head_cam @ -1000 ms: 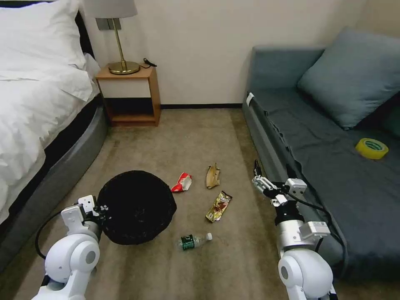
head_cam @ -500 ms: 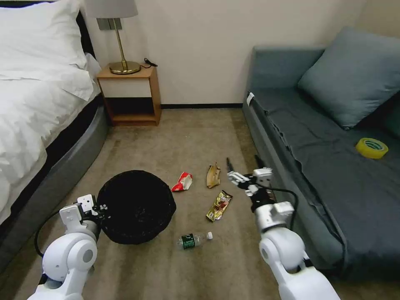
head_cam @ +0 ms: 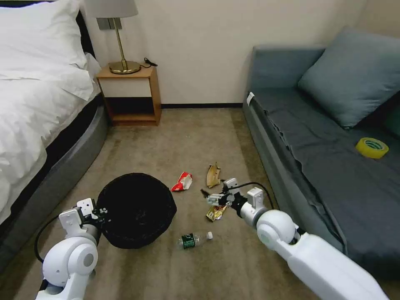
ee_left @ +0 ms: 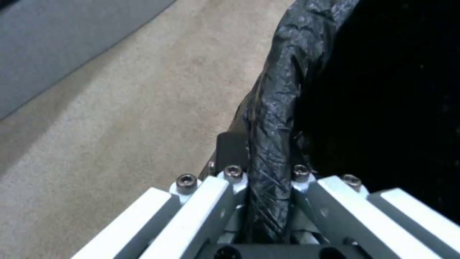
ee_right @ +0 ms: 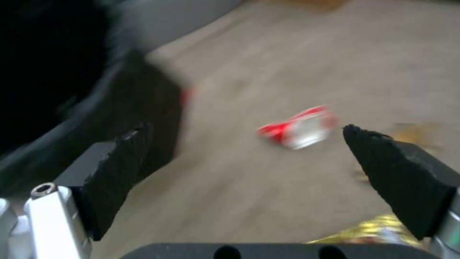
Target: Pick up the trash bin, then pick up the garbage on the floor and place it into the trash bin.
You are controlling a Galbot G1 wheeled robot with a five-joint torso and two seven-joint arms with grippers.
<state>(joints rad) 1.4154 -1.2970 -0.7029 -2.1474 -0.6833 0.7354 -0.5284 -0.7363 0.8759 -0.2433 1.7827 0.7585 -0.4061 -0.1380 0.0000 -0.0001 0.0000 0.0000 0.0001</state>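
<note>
The trash bin (head_cam: 135, 210), lined with a black bag, is on the carpet at the lower left. My left gripper (head_cam: 102, 212) is shut on its rim (ee_left: 273, 108). The garbage lies to the bin's right: a red-and-white wrapper (head_cam: 182, 182), a tan peel-like scrap (head_cam: 213, 176), a gold-brown wrapper (head_cam: 216, 212) and a clear bottle with a green label (head_cam: 193, 240). My right gripper (head_cam: 208, 197) hangs open just over the gold wrapper's far end. In the right wrist view the open fingers (ee_right: 120, 169) frame the red-and-white wrapper (ee_right: 299, 127), with the gold wrapper (ee_right: 369, 230) close below.
A bed (head_cam: 37, 108) runs along the left and a grey sofa (head_cam: 325, 158) along the right, with a yellow tape roll (head_cam: 371, 148) on its seat. A wooden nightstand (head_cam: 130, 96) with a lamp stands at the far wall. Open carpet lies between them.
My right arm has swung left from the sofa's edge and lowered toward the gold wrapper. The left gripper has kept its hold on the bin rim.
</note>
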